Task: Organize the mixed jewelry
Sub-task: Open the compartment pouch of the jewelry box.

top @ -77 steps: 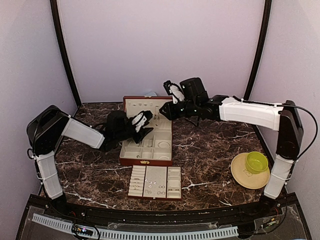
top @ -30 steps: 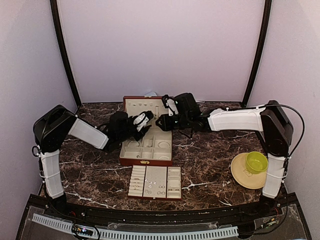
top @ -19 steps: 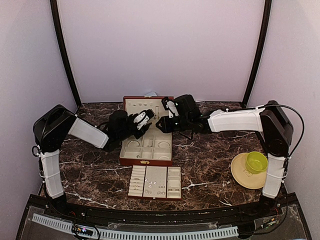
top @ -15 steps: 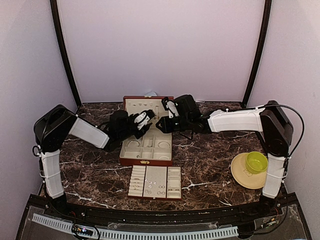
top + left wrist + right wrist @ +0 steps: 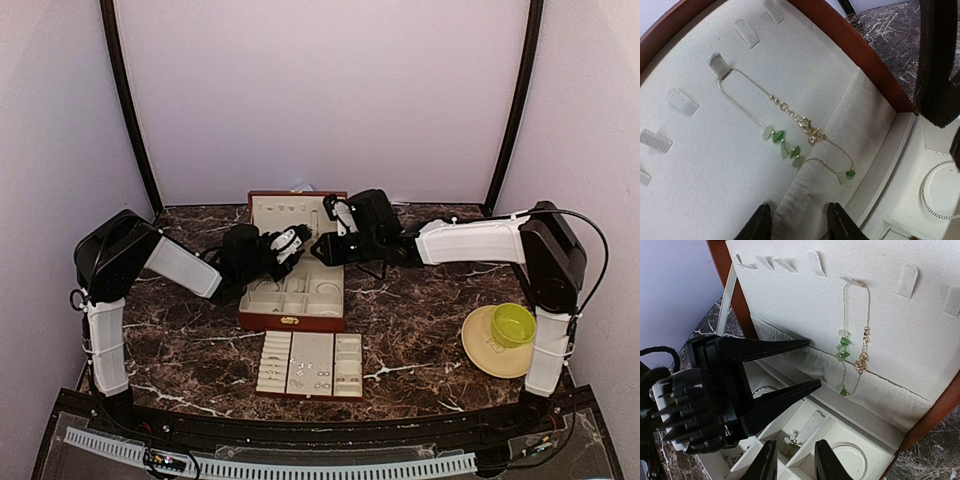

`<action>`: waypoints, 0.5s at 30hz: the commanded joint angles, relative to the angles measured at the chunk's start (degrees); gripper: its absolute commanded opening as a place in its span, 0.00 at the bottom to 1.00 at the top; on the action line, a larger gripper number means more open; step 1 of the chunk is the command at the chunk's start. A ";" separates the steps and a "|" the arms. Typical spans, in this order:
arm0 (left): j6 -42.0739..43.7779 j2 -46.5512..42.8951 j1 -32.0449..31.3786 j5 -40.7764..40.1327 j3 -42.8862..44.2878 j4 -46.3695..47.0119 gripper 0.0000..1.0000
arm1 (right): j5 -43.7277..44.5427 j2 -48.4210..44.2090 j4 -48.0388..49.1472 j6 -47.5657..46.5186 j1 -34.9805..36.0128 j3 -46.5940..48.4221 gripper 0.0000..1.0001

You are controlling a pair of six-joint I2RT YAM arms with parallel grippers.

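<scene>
Jewelry is what you are sorting: a silver chain with green stones hangs from a tab on the cream lining of the lid of the red-brown jewelry box, its clasp and lower loop draped over the padded fold at the lid's foot. A thin hoop lies in a round slot of the box's base, and tiny rings and earrings sit in the cream-lined tray on the worktop just in front of the box.

Your left gripper points at the chain from just below it, jaws parted and holding nothing. Your right gripper hovers over the box's base beside the left one, jaws parted a little and empty too.

You appear to be lining up a pick of the chain, or checking how it hangs. The next move calls for a slow, narrow approach, pinching the thin chain without catching the lining.

Against the earliest top view, your right arm has folded in toward the box, and your left gripper has shifted slightly to the right.
</scene>
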 commanded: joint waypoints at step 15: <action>-0.96 1.03 0.47 -0.55 -0.40 0.43 0.06 | 10.43 5.10 -2.06 2.95 1.72 5.24 0.27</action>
